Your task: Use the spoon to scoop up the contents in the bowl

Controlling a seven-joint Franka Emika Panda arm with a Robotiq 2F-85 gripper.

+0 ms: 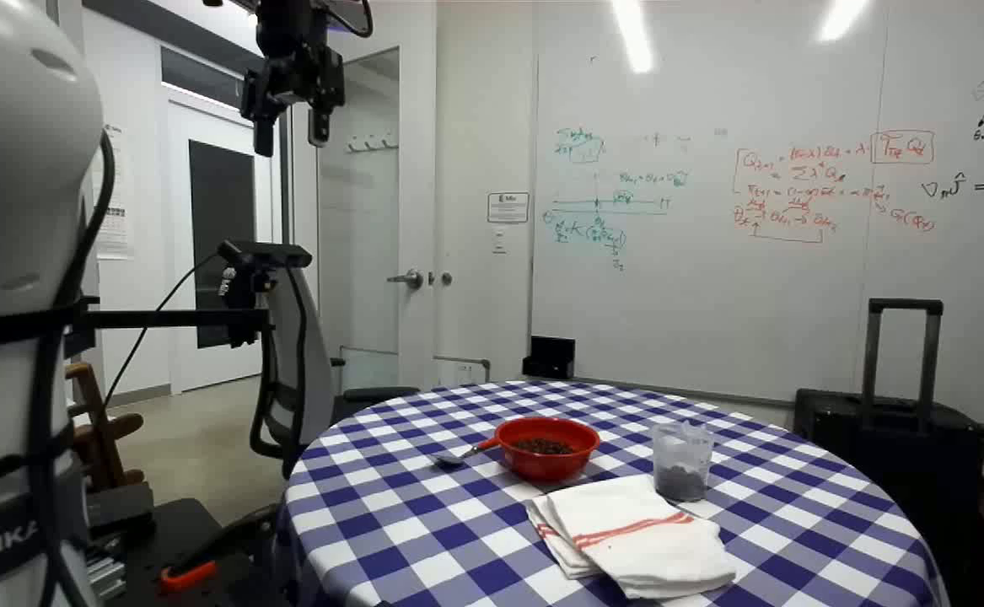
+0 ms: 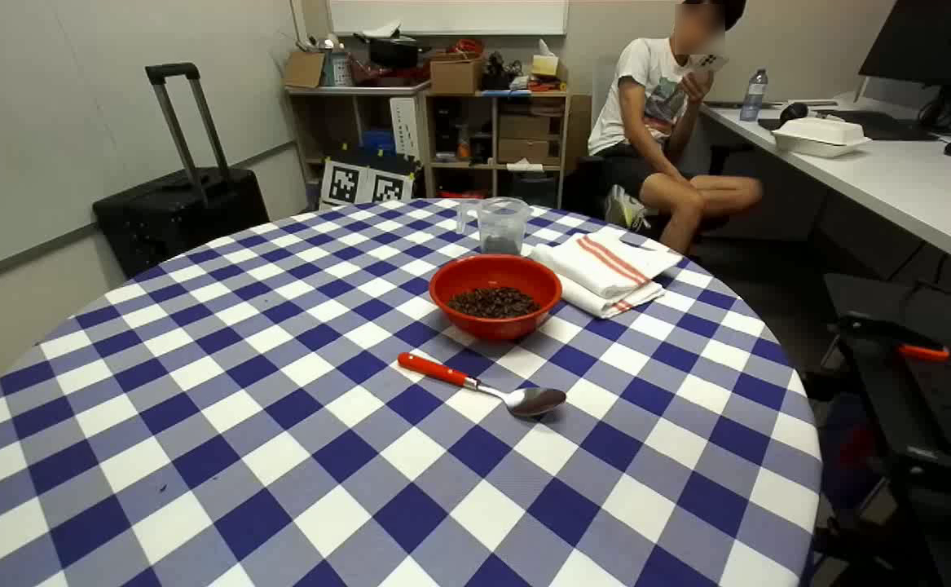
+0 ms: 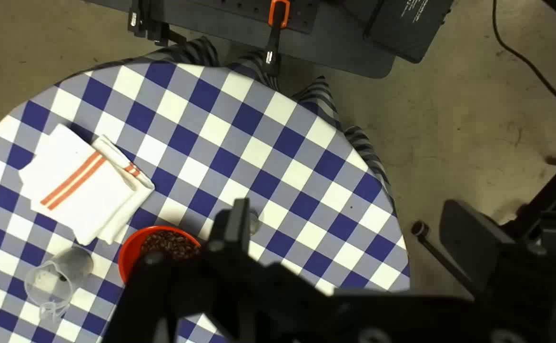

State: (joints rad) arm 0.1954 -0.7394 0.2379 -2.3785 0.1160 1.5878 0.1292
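The red bowl [image 2: 495, 329] stands upright on the checkered table [image 2: 279, 522]. Small dark brown beans [image 2: 493, 302] cover its bottom. Just beside it lies the spoon [image 2: 436, 369], with a red handle and a metal head, flat on the cloth. High above the table, near its edge, hangs my gripper [image 1: 291, 139], its two fingers wide apart and nothing between them. From the wrist view, the gripper [image 3: 349, 219] covers part of the bowl [image 3: 128, 252]. Only a bit of the spoon [image 3: 254, 222] shows there, behind a finger.
A clear measuring jug [image 2: 504, 214] with something dark at its bottom stands near the bowl. A folded white towel [image 2: 605, 265] with red stripes lies beside both. A black suitcase [image 1: 888, 455] stands past the table's edge, and a person [image 2: 654, 106] sits in the background.
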